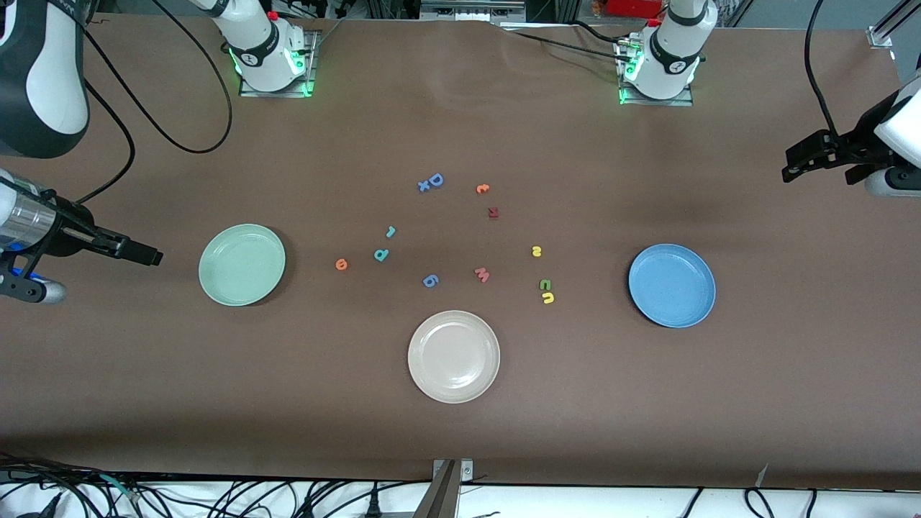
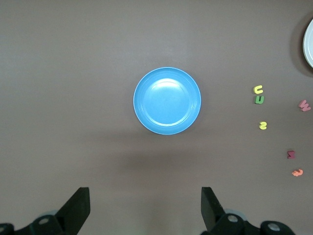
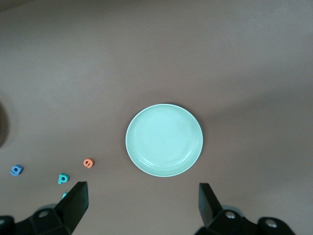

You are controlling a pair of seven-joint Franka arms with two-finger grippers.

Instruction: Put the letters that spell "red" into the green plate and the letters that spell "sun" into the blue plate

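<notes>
Six small letters are the ones that matter, and every one lies loose on the tabletop (image 1: 460,129) between the plates: the teal r (image 1: 391,231), teal d (image 1: 380,255) and orange e (image 1: 341,265) sit toward the green plate (image 1: 242,265), while the yellow s (image 1: 536,251), green n (image 1: 545,285) and yellow u (image 1: 548,298), those last two touching, sit toward the blue plate (image 1: 672,285). Both plates are bare, so by my reading nothing is sorted and the first pick is not yet begun. The right end effector (image 3: 142,208) hangs high over the tabletop at the green plate's end, fingers spread wide and gripping nothing; the left end effector (image 2: 145,208) is likewise released and holds nothing, up by the blue plate's end. The next move likely calls for a descent onto one tiny letter, the e being nearest the green plate, while steering clear of decoys like the blue 6 (image 1: 430,280) and pink m (image 1: 482,274).
</notes>
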